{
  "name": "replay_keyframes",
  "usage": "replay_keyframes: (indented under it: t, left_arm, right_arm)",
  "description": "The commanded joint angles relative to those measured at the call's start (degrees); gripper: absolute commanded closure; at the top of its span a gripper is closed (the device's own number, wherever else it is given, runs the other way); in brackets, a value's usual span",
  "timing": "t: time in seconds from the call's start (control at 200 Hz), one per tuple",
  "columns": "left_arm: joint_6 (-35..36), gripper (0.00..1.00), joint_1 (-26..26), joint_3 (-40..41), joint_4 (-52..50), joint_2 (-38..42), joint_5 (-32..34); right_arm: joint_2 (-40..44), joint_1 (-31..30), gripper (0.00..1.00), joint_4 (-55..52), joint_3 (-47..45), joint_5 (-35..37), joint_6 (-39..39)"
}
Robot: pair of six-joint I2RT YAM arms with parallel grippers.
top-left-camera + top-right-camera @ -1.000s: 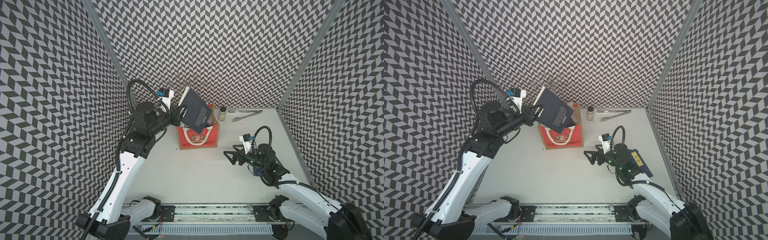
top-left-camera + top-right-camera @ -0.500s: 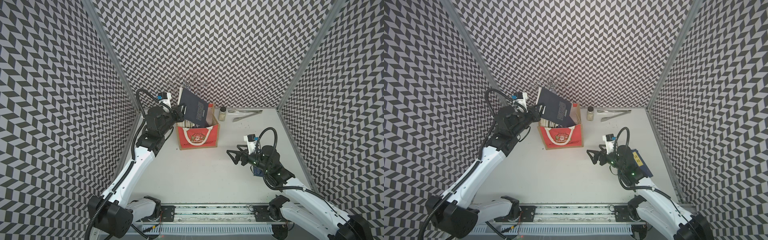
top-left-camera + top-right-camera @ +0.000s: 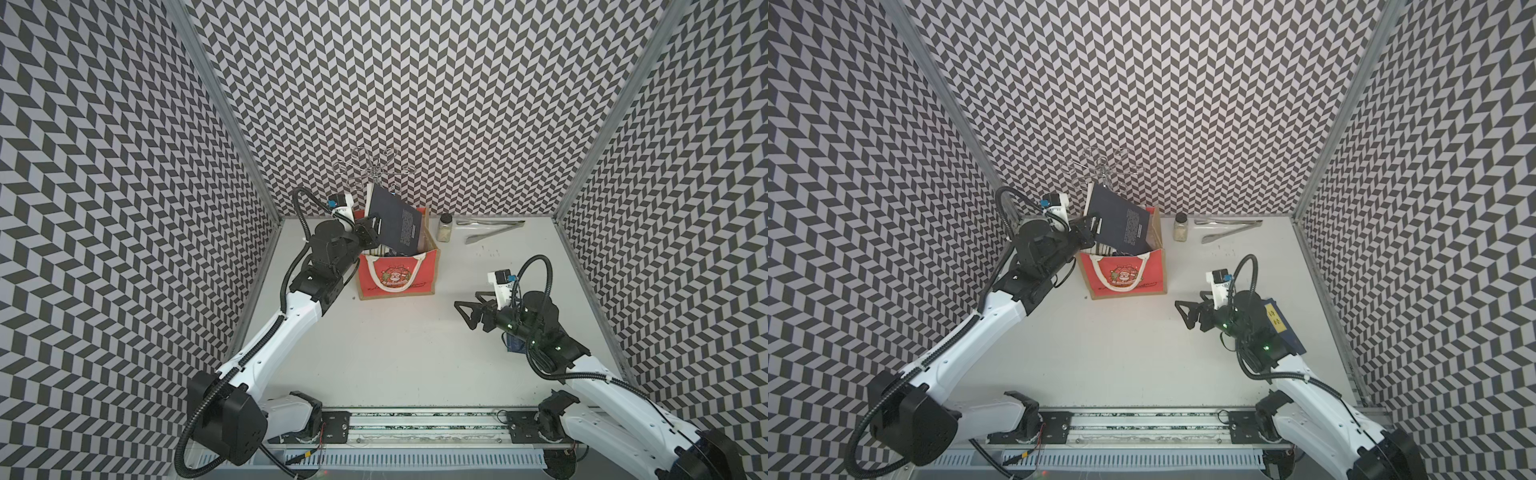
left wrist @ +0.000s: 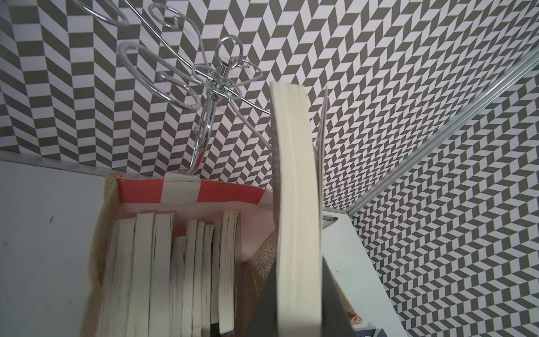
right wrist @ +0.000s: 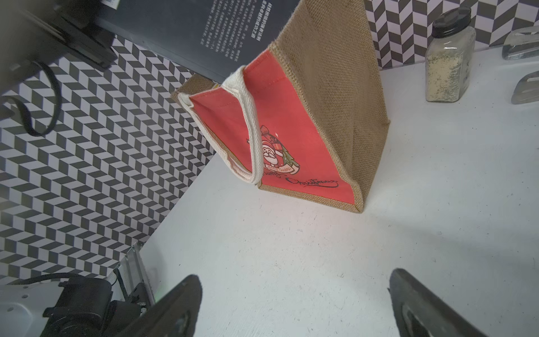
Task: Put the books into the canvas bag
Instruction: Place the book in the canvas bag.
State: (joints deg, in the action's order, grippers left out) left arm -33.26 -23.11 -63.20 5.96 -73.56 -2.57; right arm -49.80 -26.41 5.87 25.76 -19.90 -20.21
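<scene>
The left gripper pinches a navy paperback with white back-cover print, tilted over the open mouth of the red-and-jute canvas bag. Inside it, other books stand upright, page edges up. The right gripper gapes empty above the table.

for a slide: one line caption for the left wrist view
The left hand holds a book edge-on at the mouth of the red bag, where other books stand in a row.
</scene>
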Motion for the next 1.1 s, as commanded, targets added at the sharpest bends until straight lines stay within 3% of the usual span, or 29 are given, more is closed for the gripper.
replay_keyframes:
  t: [0.0,0.771,0.861,0.991,1.097]
  left_arm:
    - [-1.93,1.0,-1.06,-1.25,5.73,-0.91,1.31]
    - [-0.54,1.0,-7.28,-5.35,5.5,-15.2,6.96]
    - [-0.59,1.0,-7.3,-5.73,5.21,-16.07,6.88]
    - [-0.06,0.88,-7.31,-6.72,4.42,-16.81,6.28]
    - [0.12,0.85,-7.3,-6.85,4.28,-16.66,5.63]
  right_arm:
    - [0.3,0.42,0.01,0.92,1.09,0.78,0.34]
    - [-0.48,4.49,0.01,-1.82,1.2,1.86,-1.46]
    - [-0.77,6.71,0.01,-2.99,1.14,2.62,-2.84]
    - [-2.07,12.66,0.01,-3.66,0.41,1.2,-5.25]
    - [-3.06,17.27,0.01,-3.21,-0.16,-0.62,-6.44]
